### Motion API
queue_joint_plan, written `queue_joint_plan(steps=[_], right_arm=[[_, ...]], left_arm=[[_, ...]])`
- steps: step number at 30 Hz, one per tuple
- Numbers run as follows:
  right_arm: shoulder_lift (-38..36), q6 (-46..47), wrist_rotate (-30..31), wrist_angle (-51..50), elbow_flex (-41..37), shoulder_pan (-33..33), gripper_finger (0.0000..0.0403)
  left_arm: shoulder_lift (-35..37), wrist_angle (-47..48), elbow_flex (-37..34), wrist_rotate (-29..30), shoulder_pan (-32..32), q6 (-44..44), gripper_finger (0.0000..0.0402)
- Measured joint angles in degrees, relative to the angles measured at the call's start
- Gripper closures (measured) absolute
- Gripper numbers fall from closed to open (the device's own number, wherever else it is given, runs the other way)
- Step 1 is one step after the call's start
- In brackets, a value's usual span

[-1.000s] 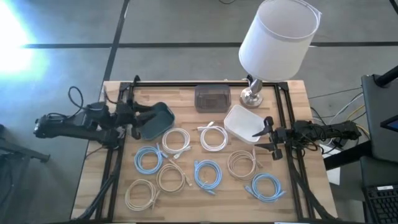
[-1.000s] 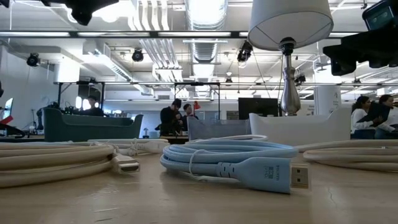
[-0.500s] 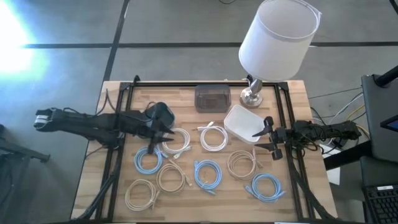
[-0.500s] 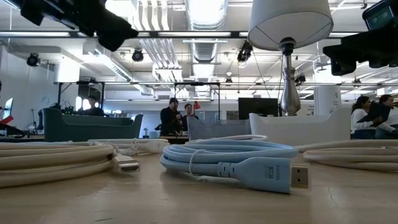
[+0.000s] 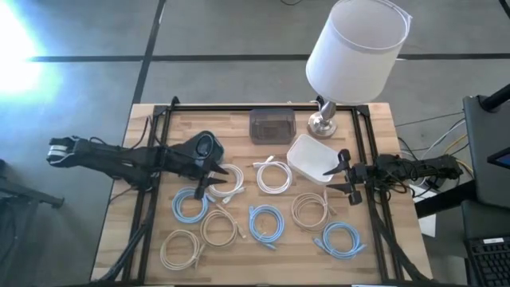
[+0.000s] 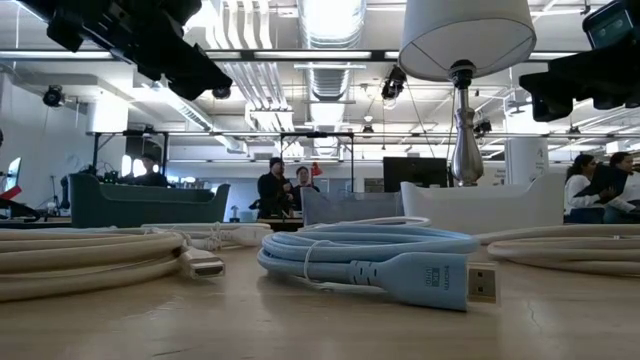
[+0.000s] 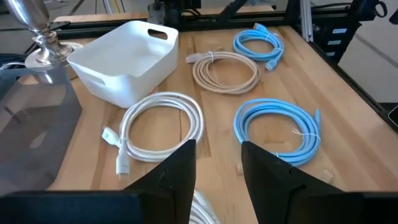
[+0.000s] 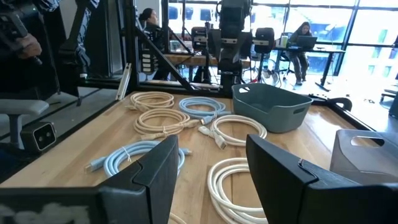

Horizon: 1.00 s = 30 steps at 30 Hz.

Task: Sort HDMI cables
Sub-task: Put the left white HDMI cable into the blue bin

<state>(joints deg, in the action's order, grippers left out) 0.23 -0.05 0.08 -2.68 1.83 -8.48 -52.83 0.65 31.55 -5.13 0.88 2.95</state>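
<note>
Several small cable coils lie flat on the wooden table: white ones [image 5: 225,182] [image 5: 273,177], light blue ones [image 5: 190,205] [image 5: 267,223] [image 5: 341,239] and beige ones [image 5: 217,229] [image 5: 182,247] [image 5: 311,210]. My left gripper [image 5: 215,178] is open and hovers above the left white coil, a loop of which [image 7: 202,210] shows under its fingers. The other white coil [image 7: 158,127] and a light blue coil [image 7: 277,130] lie ahead of it. My right gripper [image 5: 344,175] waits open at the table's right side, beside the white bin [image 5: 313,158].
A teal bin [image 5: 209,147] sits partly under my left arm, a grey translucent bin [image 5: 271,125] at the far middle, and a lamp [image 5: 323,119] with a wide white shade beside it. A black frame runs along the table's edges. People stand in the room beyond.
My left arm has swung out from above the teal bin toward the table's middle and near side. Its gripper now hangs over the left white coil. The coils and my right arm have stayed where they were.
</note>
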Motion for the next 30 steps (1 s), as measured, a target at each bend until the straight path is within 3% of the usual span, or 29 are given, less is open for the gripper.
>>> queue_joint_plan(steps=[17,25,30], right_arm=[[0.00,-0.32,-0.01,0.04,0.00,0.01,0.0218],[-0.11,11.84,0.08,0.70,-0.02,0.01,0.0218],[-0.01,3.88,3.63,5.30,0.00,0.01,0.0218]], left_arm=[[-0.08,-0.16,0.00,-0.29,0.01,1.47,0.0268],[-1.80,0.50,0.00,-2.34,0.01,-0.26,0.0268],[-5.45,0.69,0.00,-2.54,0.05,-0.43,0.0268]])
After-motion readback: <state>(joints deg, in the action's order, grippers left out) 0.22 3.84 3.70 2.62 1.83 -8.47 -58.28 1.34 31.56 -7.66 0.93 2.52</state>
